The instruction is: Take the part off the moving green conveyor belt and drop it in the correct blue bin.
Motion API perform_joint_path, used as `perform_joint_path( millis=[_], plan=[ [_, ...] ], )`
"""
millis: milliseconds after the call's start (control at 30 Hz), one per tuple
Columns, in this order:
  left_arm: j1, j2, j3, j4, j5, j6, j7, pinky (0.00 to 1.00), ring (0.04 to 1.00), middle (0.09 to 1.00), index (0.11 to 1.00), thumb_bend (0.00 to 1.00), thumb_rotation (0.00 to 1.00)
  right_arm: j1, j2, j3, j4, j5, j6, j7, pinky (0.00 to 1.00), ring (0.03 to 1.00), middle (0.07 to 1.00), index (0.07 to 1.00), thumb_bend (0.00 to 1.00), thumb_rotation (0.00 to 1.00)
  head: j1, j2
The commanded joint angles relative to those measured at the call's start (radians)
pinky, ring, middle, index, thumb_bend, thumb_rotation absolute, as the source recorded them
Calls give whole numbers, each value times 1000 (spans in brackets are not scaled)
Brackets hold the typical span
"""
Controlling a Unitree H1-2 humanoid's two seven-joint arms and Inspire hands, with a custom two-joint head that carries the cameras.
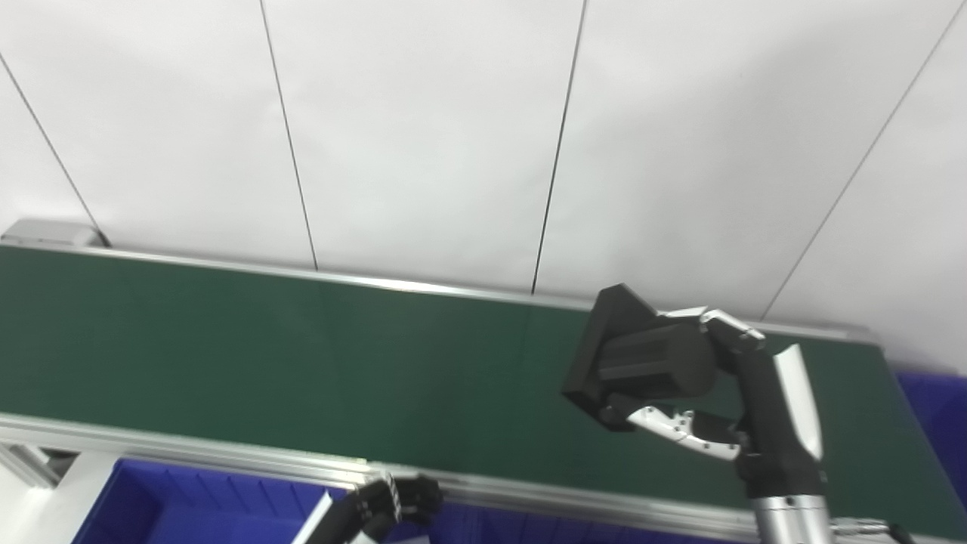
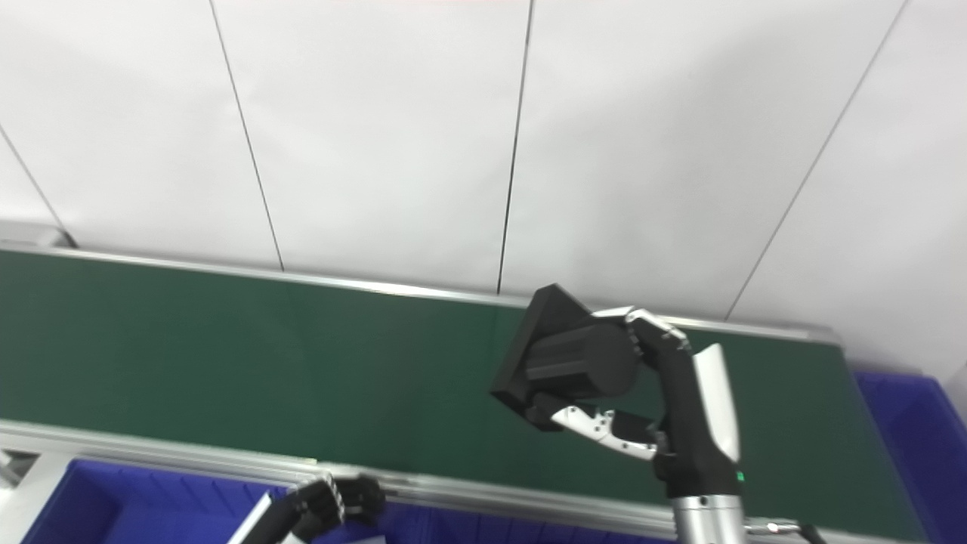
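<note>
I've got the right hand [image 1: 755, 400] over the green conveyor belt [image 1: 302, 355], fingers [image 1: 680, 427] clamped around the black part [image 1: 642, 355], flat plate ahead of the fingertips. Left hand [image 1: 385, 506] sits low by the blue bin [image 1: 189, 506], fingers curled, holding nothing.

No legible txt, labels or nos. anywhere.
</note>
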Motion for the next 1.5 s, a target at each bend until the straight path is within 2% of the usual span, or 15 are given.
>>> perform_joint_path(
  millis=[0, 33, 67, 100, 233, 300, 433, 533, 633, 733, 900, 1067, 1167, 1300, 1467],
  plan=[
    [5, 6, 5, -57, -20, 22, -1, 636, 674, 686, 674, 738, 771, 17, -2, -11, -58, 6, 20, 9, 295, 419, 507, 537, 494, 0, -14, 24],
    [7, 7, 8, -72, -21, 34, -2, 637, 673, 684, 672, 735, 766, 38, 0, -13, -70, 5, 32, 12, 297, 420, 508, 535, 494, 0, -17, 27],
    [9, 9, 11, -87, -24, 47, -3, 639, 673, 682, 670, 728, 761, 58, 0, -12, -79, 7, 31, 15, 298, 420, 508, 533, 495, 0, -30, 51],
    [10, 10, 13, -97, -26, 56, -5, 643, 677, 684, 669, 713, 753, 72, 0, -11, -85, 9, 31, 18, 302, 417, 506, 534, 495, 0, -30, 51],
    [12, 19, 25, -137, -33, 84, -7, 639, 673, 682, 661, 694, 743, 157, 16, 0, -101, -1, 21, 17, 306, 422, 515, 521, 496, 0, -56, 107],
    [11, 23, 28, -147, -34, 93, -10, 635, 669, 680, 660, 698, 747, 183, 21, 6, -98, -9, 8, 14, 310, 427, 513, 508, 497, 0, -58, 110],
    [12, 29, 35, -177, -42, 123, -8, 631, 665, 678, 657, 722, 744, 245, 46, 40, -82, -25, 13, 19, 322, 433, 501, 508, 499, 0, -82, 146],
    [11, 30, 40, -183, -45, 130, -10, 628, 663, 675, 654, 741, 749, 267, 60, 58, -50, -37, 13, 11, 323, 430, 507, 517, 498, 0, -87, 157],
    [13, 31, 45, -195, -49, 145, -9, 629, 662, 674, 654, 763, 751, 280, 66, 68, -12, -41, 2, 5, 315, 425, 510, 521, 497, 0, -96, 164],
    [14, 34, 48, -198, -52, 145, -12, 636, 666, 673, 651, 743, 747, 293, 70, 76, 32, -44, -13, -3, 333, 424, 505, 520, 498, 0, -101, 167],
    [15, 37, 49, -203, -54, 145, -12, 635, 663, 669, 647, 751, 754, 298, 54, 85, 103, -40, -47, -15, 355, 427, 497, 519, 500, 0, -104, 170],
    [20, 37, 52, -216, -60, 158, -13, 645, 667, 673, 649, 756, 760, 286, 36, 93, 143, -55, -23, -9, 311, 417, 508, 520, 496, 0, -103, 178],
    [21, 35, 54, -219, -61, 161, -13, 639, 660, 669, 647, 764, 758, 279, 27, 99, 154, -66, -9, -3, 326, 420, 505, 507, 499, 0, -105, 181],
    [24, 31, 54, -232, -59, 171, -11, 633, 658, 668, 648, 750, 756, 264, -2, 117, 177, -126, -17, -6, 363, 421, 502, 501, 501, 0, -107, 189],
    [23, 32, 54, -239, -58, 175, -14, 631, 658, 670, 649, 752, 761, 249, -55, 164, 222, -266, -71, -42, 390, 407, 481, 508, 502, 0, -106, 202]
  ],
)
